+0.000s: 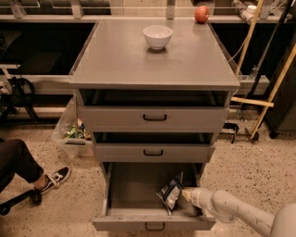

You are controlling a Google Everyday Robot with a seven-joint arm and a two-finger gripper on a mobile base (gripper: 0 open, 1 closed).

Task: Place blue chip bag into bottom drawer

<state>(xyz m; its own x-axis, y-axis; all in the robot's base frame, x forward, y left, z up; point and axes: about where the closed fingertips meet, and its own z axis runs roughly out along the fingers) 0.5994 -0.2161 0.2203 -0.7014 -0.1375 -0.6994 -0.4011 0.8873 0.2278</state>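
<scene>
While a person's dark-trousered leg point(16, 159) and black shoe point(53, 178) rest on the speckled floor at eight o'clock, a clear plastic bin point(69, 134) stands just beside the grey cabinet's left side. The cabinet fills the middle of the view. On its tabletop point(138, 60) a white bowl point(157, 36) sits upright toward twelve o'clock, and a red apple point(201, 14) lies on the ledge behind, at two o'clock from the bowl and well apart from it.

Below the tabletop, the top drawer point(115, 118) and the middle drawer point(120, 152) are each pulled out a little. The bottom drawer point(125, 224) is pulled far out at six o'clock, its grey floor bare on the left half.

The bag point(170, 193) is inside the bottom drawer, in its right half near the front wall. It stands on edge, tilted, with its top corner toward twelve o'clock and its white label facing the camera. At three o'clock from the bag is the gripper point(185, 194), down inside the drawer, its tan tips pinching the bag's right edge.

The pale arm point(231, 210) comes in from the five o'clock corner, crosses over the drawer's right wall and runs low and nearly level, its wrist pointing toward nine o'clock.

At three o'clock of the view, wooden poles point(270, 99) lean beside the cabinet's right side.
</scene>
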